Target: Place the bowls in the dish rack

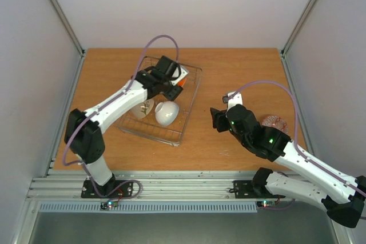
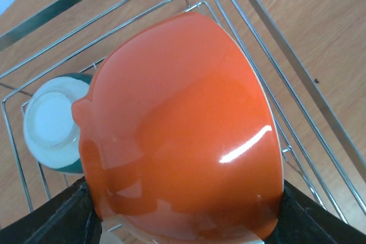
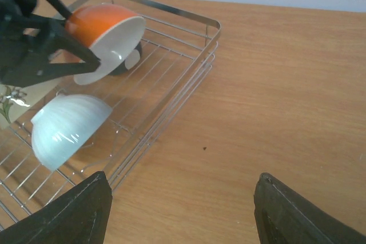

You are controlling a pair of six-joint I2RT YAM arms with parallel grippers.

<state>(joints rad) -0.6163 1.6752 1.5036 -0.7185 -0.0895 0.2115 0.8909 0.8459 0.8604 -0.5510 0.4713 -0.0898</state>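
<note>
The dish rack (image 1: 193, 92), a silver wire basket, sits left of centre on the table. My left gripper (image 1: 174, 84) is shut on an orange bowl (image 1: 179, 82) and holds it tilted over the rack's far end; its fingers (image 2: 63, 216) flank the bowl (image 2: 183, 124). A teal-banded bowl (image 2: 51, 124) lies in the rack just beyond it. A white bowl (image 1: 166, 113) and a sprig-motif bowl (image 1: 143, 108) lie in the rack's near half. My right gripper (image 1: 218, 118) is open and empty, over bare table right of the rack (image 3: 171, 104).
A small bowl with a reddish pattern (image 1: 276, 122) sits on the table at the right, partly hidden behind my right arm. Metal frame posts and walls bound the table on the left, right and back.
</note>
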